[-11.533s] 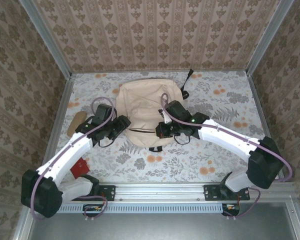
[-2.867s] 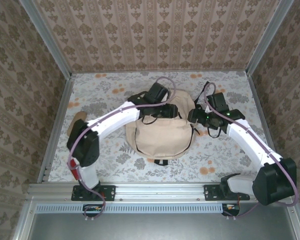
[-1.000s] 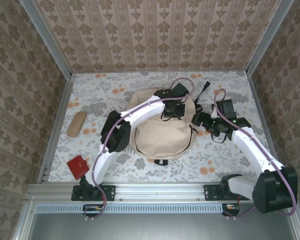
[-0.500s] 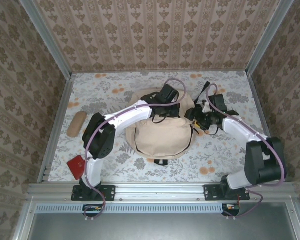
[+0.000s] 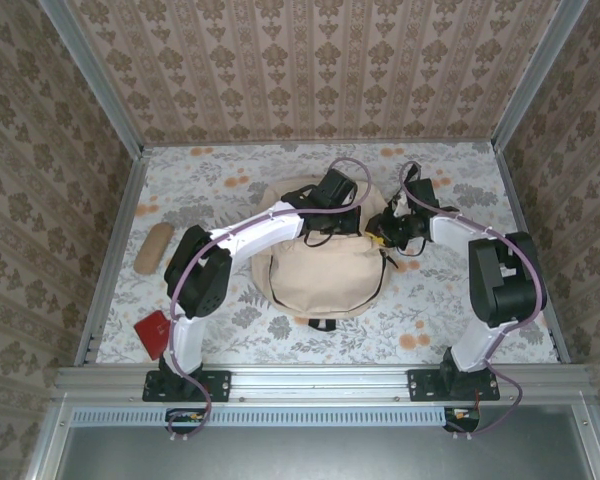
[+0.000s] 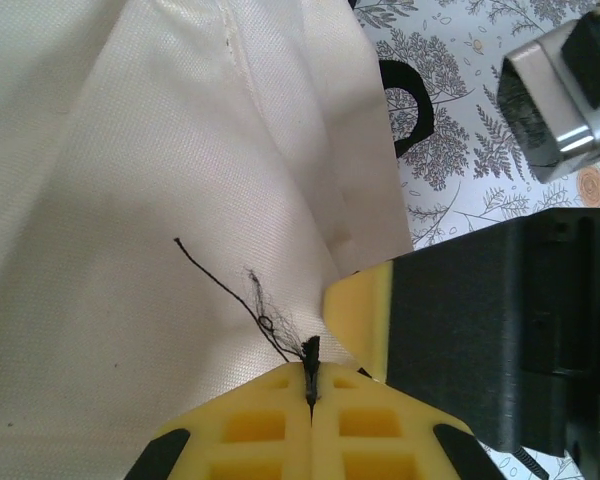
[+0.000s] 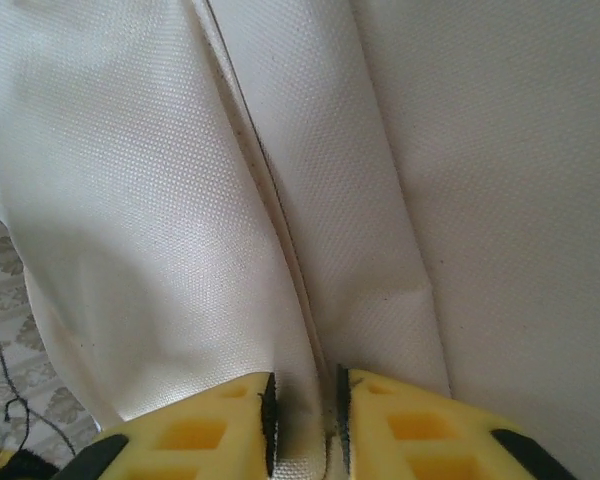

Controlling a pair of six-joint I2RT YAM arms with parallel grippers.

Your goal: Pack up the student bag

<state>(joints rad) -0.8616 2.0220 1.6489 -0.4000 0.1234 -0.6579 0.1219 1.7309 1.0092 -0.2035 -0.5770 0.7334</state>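
1. Top view: the bag (image 5: 325, 270) lies in the middle of the table (image 5: 450, 300), between the two arms. The left gripper (image 5: 326, 228) is down at the bag's right half. The right gripper (image 5: 379, 233) is at the middle of the bag's right side, just beside the left one. A tan case (image 5: 153, 247) lies well apart near the left wall, and a red thing (image 5: 155, 333) lies by the left arm's base.
2. Left wrist: the left gripper (image 6: 310, 372) has its fingers pressed together with no gap, tips on the bag's (image 6: 130, 200) cream cloth. A black thread (image 6: 215, 275) runs out from between them. Creases lead to the tips — whether cloth is nipped cannot be told. A yellow finger (image 6: 362, 310) of the right gripper sits just beside. A black strap loop (image 6: 420, 95) lies on the floral table (image 6: 480, 60).
3. Right wrist: the right gripper (image 7: 302, 410) has its jaws nearly together, closing on a raised fold of the bag (image 7: 460, 150) — a seam line runs into the narrow gap.
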